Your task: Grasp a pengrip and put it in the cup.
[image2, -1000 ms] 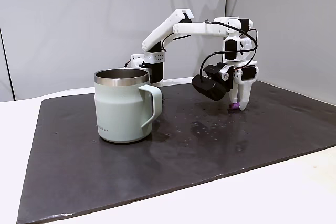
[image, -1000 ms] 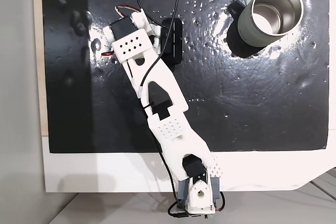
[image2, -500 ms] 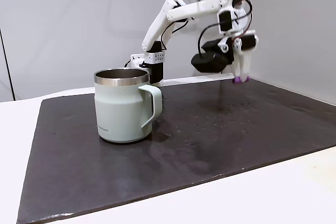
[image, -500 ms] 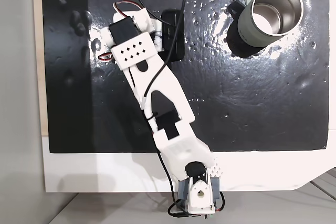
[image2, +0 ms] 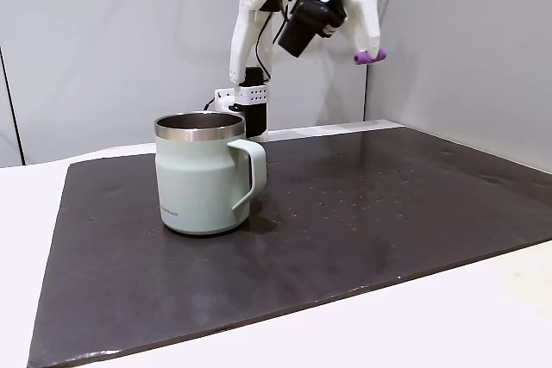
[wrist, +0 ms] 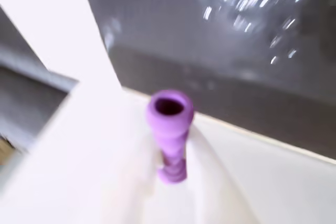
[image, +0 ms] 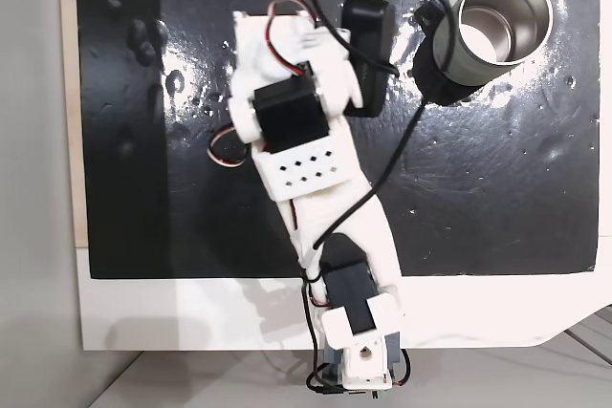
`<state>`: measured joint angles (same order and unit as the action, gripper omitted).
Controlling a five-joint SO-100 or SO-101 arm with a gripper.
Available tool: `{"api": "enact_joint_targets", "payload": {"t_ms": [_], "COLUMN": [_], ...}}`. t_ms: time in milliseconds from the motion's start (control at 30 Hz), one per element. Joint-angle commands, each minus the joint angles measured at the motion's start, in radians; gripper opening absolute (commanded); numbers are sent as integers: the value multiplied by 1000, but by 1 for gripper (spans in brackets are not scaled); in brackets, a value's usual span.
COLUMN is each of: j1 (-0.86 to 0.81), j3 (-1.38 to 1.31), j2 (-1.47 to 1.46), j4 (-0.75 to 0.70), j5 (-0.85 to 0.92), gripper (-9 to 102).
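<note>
Gripping purple pengrip (image2: 368, 57) tight, end effector (image2: 371, 47) hangs high above table (image2: 362, 213); cup (image2: 205, 174) stands at 3 o'clock from it.

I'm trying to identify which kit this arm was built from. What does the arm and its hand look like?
The arm is made of white plastic segments, some with small grids of holes, and black servo blocks at the joints. Thin black cables loop along it, with red and white wires near the wrist. A black camera module sits beside the hand, whose fingers are white and tapered.
</note>
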<state>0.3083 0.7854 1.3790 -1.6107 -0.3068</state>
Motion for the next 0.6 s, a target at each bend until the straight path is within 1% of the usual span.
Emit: {"api": "enact_joint_targets", "payload": {"t_ms": [0, 167, 367, 500, 567], "j1": [-140, -341, -541, -618, -635], "j3": [15, -9, -130, -179, -255], "j2": [95, 98, 26, -37, -84], "j4": [-55, -74, -75, -75, -75], "j5": [18, 72, 106, 106, 115], "gripper": [0, 0, 0, 0, 0]}}
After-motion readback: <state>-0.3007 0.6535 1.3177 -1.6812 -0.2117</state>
